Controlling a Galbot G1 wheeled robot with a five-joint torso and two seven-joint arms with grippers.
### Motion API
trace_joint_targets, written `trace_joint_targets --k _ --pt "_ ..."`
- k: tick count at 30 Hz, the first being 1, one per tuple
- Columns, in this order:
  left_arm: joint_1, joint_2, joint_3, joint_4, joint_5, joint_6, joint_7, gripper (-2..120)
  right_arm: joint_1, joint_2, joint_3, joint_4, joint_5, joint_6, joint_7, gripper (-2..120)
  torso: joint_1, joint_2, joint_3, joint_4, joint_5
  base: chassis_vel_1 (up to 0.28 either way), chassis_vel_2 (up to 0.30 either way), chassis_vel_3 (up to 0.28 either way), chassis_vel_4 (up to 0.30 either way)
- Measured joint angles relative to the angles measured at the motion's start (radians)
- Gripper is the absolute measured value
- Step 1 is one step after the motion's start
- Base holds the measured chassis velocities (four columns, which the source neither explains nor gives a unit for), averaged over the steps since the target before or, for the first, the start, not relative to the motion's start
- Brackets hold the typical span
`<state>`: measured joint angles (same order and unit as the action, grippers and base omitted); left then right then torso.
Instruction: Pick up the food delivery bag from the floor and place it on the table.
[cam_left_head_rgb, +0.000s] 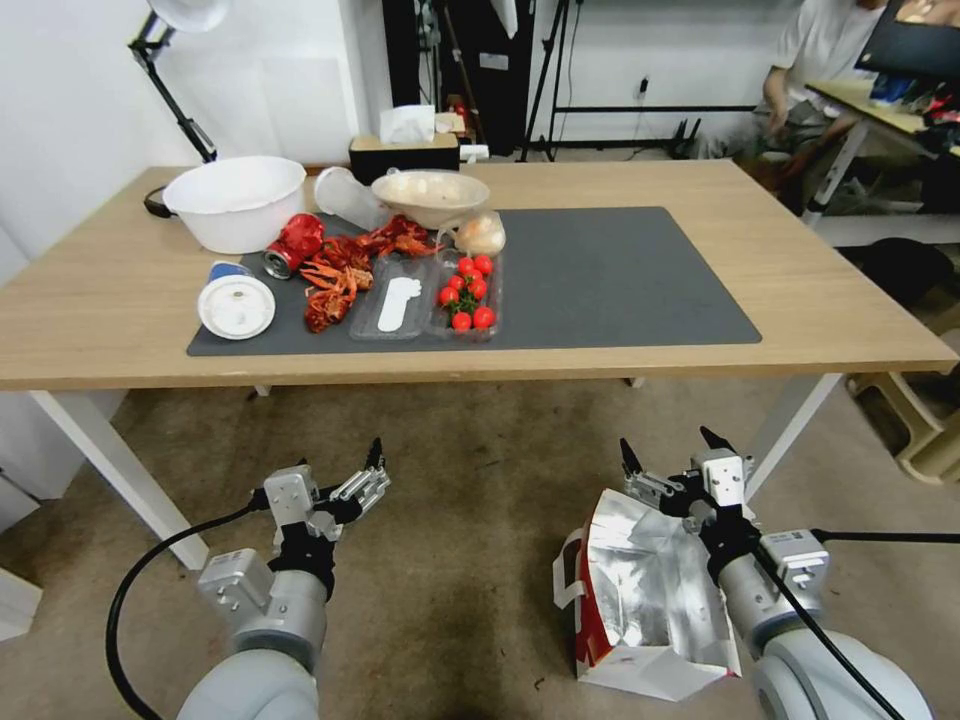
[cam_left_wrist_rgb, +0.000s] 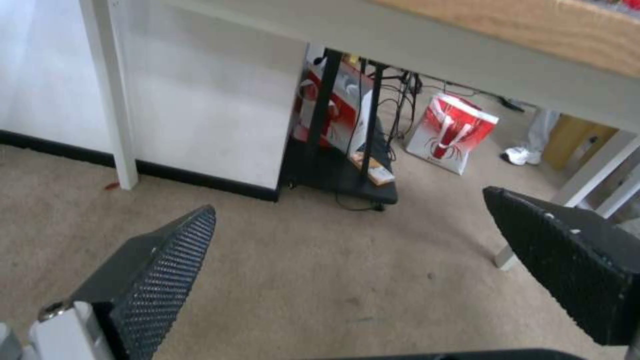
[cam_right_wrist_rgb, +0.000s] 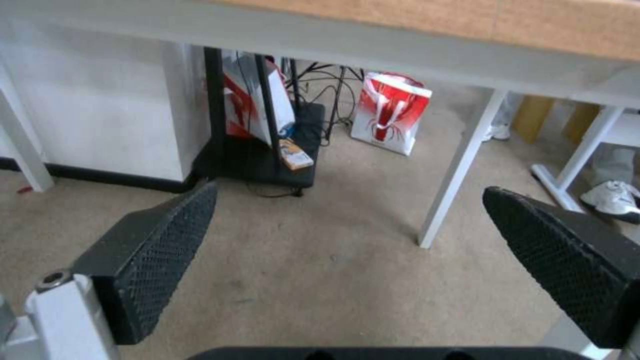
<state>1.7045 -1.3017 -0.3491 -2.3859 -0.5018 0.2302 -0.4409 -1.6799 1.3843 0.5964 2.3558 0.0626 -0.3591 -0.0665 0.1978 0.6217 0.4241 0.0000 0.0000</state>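
The table (cam_left_head_rgb: 800, 300), a wide light-wood top on white legs, spans the head view, with a dark grey mat (cam_left_head_rgb: 620, 275) lying along its middle. The left half of the mat and the wood around it are crowded: a white bowl (cam_left_head_rgb: 236, 202) off the mat, a shallower cream bowl (cam_left_head_rgb: 430, 196) at its far edge, red crayfish (cam_left_head_rgb: 345, 270), a clear tray of cherry tomatoes (cam_left_head_rgb: 467, 292), a crushed red can (cam_left_head_rgb: 292, 245) and a round white lid (cam_left_head_rgb: 236, 306). The right half of the mat is bare.

The carpeted floor (cam_left_head_rgb: 470, 480) runs below the near table edge. On it, at the robot's right, stands the food delivery bag (cam_left_head_rgb: 645, 600), its mouth open so the crumpled silver foil lining faces up, a red side panel and a white handle showing on its left side. It has not been lifted, so I judge the task to be at its start: the grasp, the lift and the placing on the table are all left to do.

The right gripper (cam_left_head_rgb: 668, 452) hangs just over the far rim of the bag, forearm reaching forward and down, jaws spread wide and gripping nothing; whether a fingertip touches the foil cannot be told. Its wrist view looks under the table, past both parted pads, at carpet. The left gripper (cam_left_head_rgb: 340, 478) is held low over bare carpet, well apart from the bag, its jaws likewise wide and empty.
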Motion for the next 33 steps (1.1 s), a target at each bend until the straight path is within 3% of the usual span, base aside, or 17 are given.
trace_joint_targets --k 33 --pt "-0.004 0.005 0.012 0.048 0.018 -0.010 0.016 100 -0.019 -0.010 0.013 -0.036 0.057 0.036 -0.034 100 -0.052 -0.136 -0.084 0.0000 0.0000 0.000 0.000 0.000 0.000"
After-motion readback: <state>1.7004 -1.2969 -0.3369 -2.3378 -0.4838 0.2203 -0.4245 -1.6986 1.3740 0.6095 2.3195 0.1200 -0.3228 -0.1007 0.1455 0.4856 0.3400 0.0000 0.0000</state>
